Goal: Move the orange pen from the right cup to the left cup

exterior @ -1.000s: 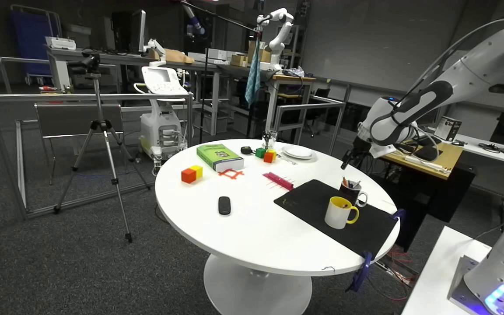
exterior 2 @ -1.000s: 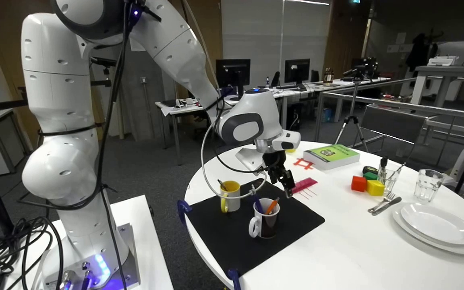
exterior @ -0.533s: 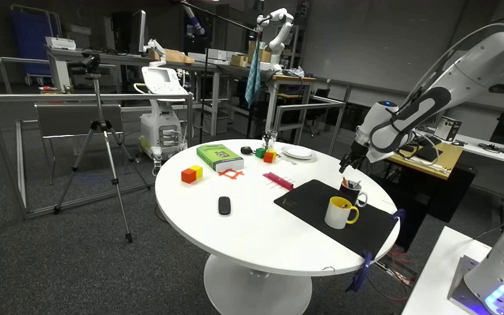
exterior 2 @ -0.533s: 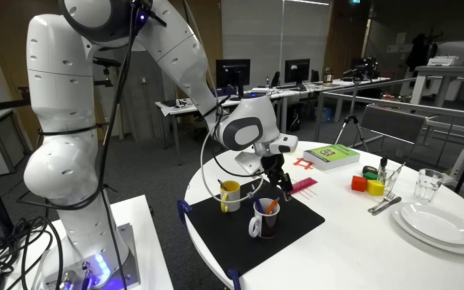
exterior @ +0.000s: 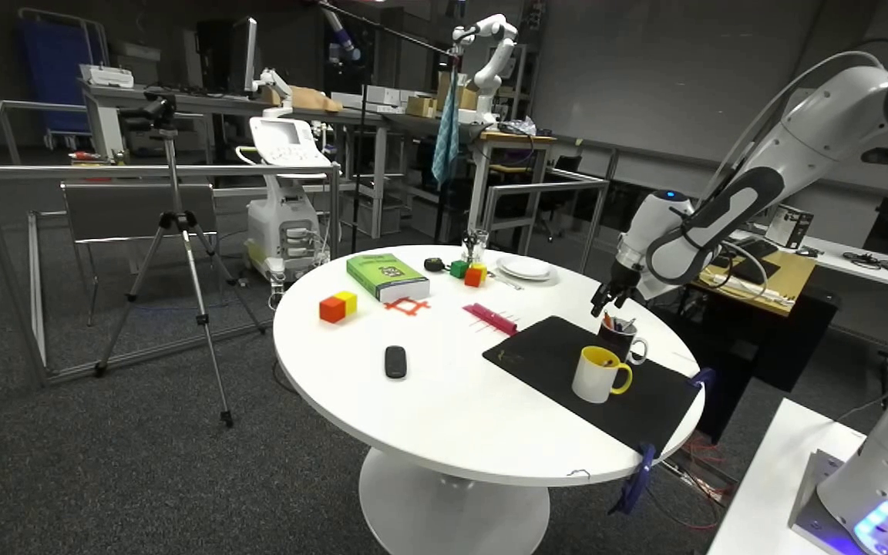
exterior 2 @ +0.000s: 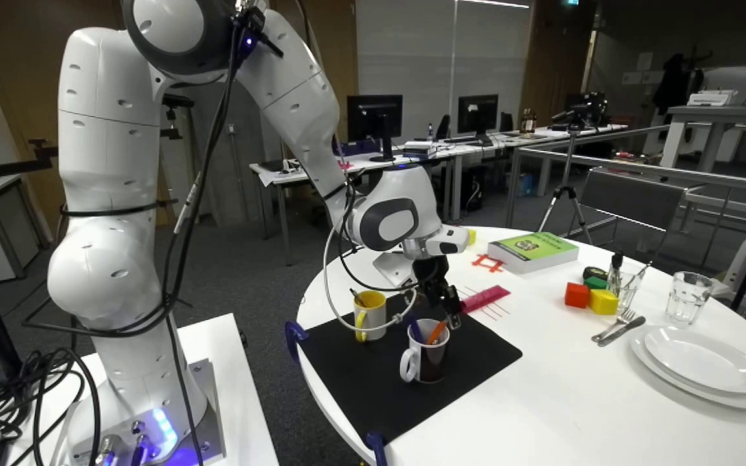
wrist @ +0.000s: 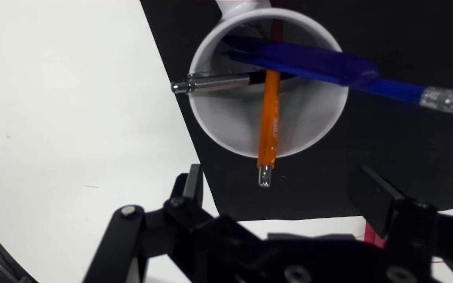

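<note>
A round white table [exterior: 444, 408] carried a black mat [exterior 2: 353, 369] at its edge. The gripper [wrist: 281, 190], spread wide, hung near the dark mug [exterior 2: 434, 362]. This and the yellow mug [exterior: 593, 379] stood upright near opposite edges of the mat. The orange pen [wrist: 269, 118] leaned inside the dark mug, its end past the rim.

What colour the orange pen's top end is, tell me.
Silver; the top end shows best in the wrist view.

Orange pen [exterior 2: 437, 332] in dark cup [exterior 2: 431, 360]
</note>
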`<state>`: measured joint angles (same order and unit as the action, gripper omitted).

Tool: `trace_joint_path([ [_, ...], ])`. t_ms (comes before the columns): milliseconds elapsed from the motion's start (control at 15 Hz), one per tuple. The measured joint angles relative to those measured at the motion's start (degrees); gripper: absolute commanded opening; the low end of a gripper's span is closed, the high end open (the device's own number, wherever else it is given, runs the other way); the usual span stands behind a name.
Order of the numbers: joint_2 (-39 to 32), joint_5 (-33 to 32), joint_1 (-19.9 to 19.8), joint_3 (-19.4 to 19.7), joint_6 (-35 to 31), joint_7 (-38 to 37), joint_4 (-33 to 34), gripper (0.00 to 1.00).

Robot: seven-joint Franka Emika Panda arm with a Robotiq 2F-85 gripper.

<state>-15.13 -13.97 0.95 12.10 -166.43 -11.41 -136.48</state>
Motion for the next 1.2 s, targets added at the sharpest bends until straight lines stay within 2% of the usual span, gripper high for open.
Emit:
trace_joint_path([
  [133, -0.66, -0.9, 1.03, 1.19, -0.74, -0.79, 0.2, 0.99],
  [267, -1.29, -1.11, 1.55, 1.97, -1.19, -1.02, 0.46, 0.74],
  [333, -1.62, -1.11, 1.7, 2.24, -1.37, -1.02, 0.63, 0.72],
  [467, -2.26, -1.11, 2.09, 2.72, -1.65, -1.02, 0.9, 0.59],
  [933, -3.3, -1.12, 2.71, 3.23, -1.77, -1.02, 1.58, 0.05],
  [1000, -3.43, -1.14, 2.92, 3.37, -1.81, -1.02, 1.7, 0.01],
  [1200, -3.59, -1.19, 3.44, 3.69, -1.84, -1.02, 2.03, 0.02],
])
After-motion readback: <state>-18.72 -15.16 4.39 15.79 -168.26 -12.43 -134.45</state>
